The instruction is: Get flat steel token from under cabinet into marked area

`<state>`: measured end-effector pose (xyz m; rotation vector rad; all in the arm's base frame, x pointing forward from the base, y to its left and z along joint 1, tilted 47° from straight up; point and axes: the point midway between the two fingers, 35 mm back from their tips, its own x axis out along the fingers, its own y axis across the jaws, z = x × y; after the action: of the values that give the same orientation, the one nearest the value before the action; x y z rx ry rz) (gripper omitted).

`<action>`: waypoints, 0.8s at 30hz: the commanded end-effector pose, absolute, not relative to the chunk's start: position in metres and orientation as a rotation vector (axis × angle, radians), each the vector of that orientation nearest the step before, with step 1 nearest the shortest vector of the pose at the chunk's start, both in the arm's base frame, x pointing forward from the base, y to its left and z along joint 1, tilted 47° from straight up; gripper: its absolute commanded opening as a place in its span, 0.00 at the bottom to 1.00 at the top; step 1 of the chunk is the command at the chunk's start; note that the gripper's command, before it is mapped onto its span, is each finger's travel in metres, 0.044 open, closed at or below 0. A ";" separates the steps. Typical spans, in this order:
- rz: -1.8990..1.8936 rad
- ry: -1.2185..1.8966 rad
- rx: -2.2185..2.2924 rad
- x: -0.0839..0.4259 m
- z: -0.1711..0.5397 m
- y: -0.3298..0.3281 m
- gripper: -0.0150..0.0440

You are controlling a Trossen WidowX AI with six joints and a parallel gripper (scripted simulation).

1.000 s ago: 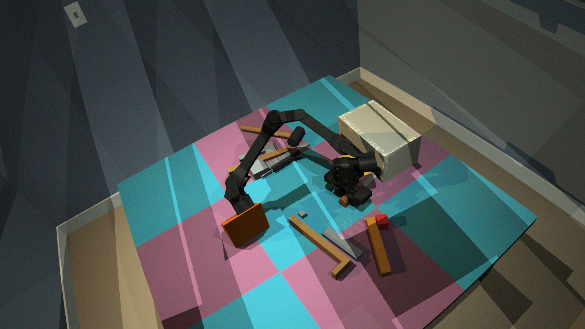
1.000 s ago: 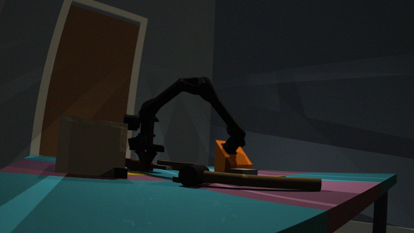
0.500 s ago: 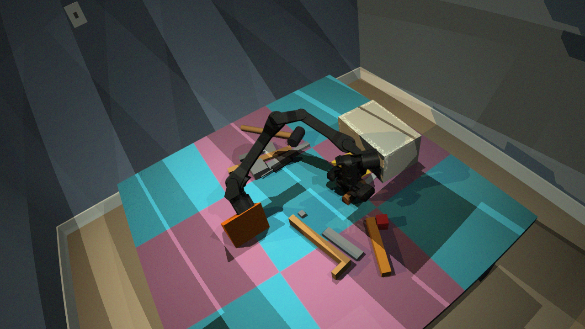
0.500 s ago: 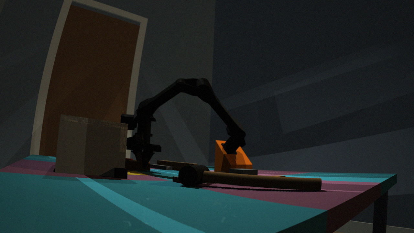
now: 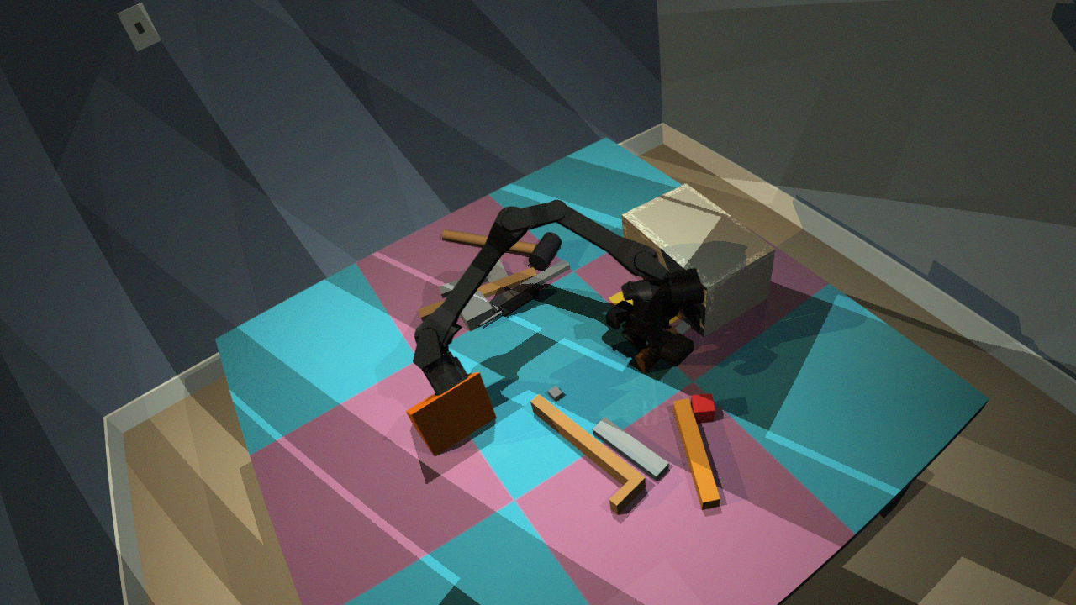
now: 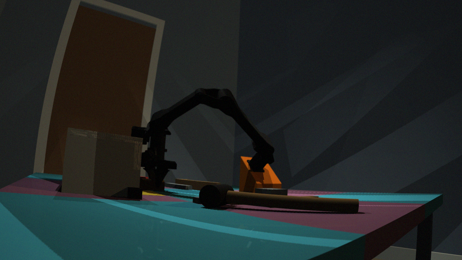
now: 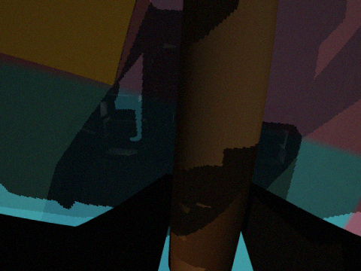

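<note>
The pale cabinet (image 5: 741, 289) (image 6: 80, 161) stands at the back right in the top view; the arm hides much of its front. Part of a flat yellow area (image 5: 620, 298) (image 6: 153, 193) (image 7: 56, 38) shows on the table in front of it. My gripper (image 5: 651, 356) (image 6: 157, 186) (image 7: 204, 184) points down, low over the table just in front of the cabinet, shut on a round wooden handle (image 5: 641, 360) (image 7: 226, 94). The handle runs up and out of the wrist view, so its far end is hidden there. I cannot see the steel token in any view.
A black-headed mallet (image 5: 545, 250) (image 6: 290, 200) lies left of the cabinet, beside grey and wooden pieces. Nearer the top camera lie an L-shaped stick (image 5: 582, 442), a grey bar (image 5: 630, 449), an orange bar (image 5: 695, 451), a red block (image 5: 703, 407) and a small grey cube (image 5: 555, 392).
</note>
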<state>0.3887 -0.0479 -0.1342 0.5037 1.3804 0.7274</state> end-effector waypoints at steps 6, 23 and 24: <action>0.726 1.377 0.504 0.399 -0.132 -0.047 0.25; 0.727 1.377 0.505 0.400 -0.123 -0.036 0.25; 0.727 1.377 0.505 0.400 -0.122 -0.035 0.25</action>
<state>0.3991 -0.0407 -0.1265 0.5046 1.3847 0.7180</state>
